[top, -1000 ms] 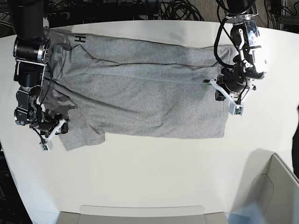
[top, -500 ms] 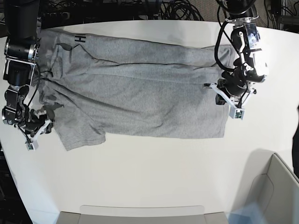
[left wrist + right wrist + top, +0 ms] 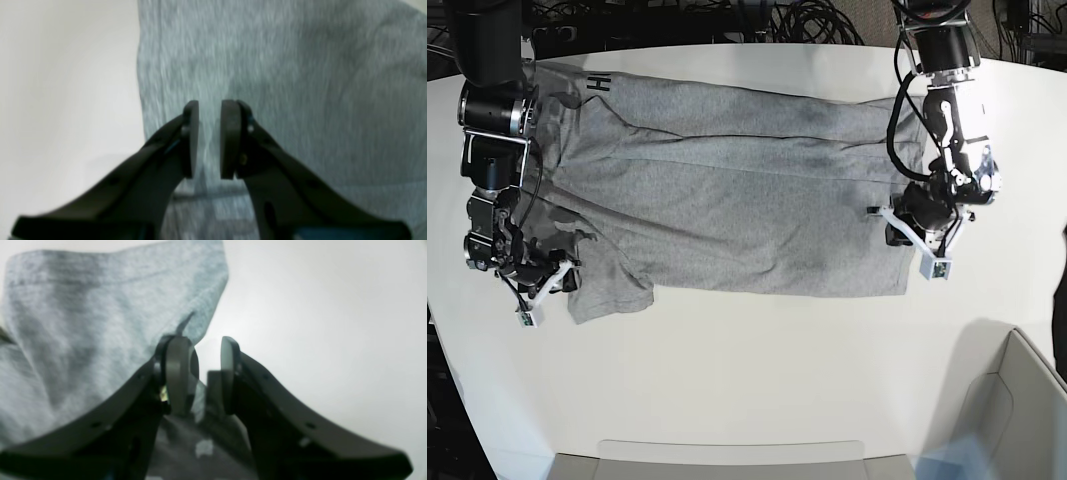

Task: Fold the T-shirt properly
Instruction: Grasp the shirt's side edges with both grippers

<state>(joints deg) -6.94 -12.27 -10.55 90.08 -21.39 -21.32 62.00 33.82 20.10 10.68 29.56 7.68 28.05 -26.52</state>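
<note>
The heather-grey cotton T-shirt [image 3: 727, 200] is lying spread across the white counter [image 3: 757, 380], with the left end effector [image 3: 209, 133] hovering released over its right edge and the right end effector [image 3: 200, 373] sitting parted at its left sleeve, gripping nothing.

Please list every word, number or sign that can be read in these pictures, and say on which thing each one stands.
"H": black capital letter, turned sideways, on the grey T-shirt near its far corner in the base view; a further black mark beside it is partly hidden and unreadable.
Both wrist views: blurred, no text.
</note>
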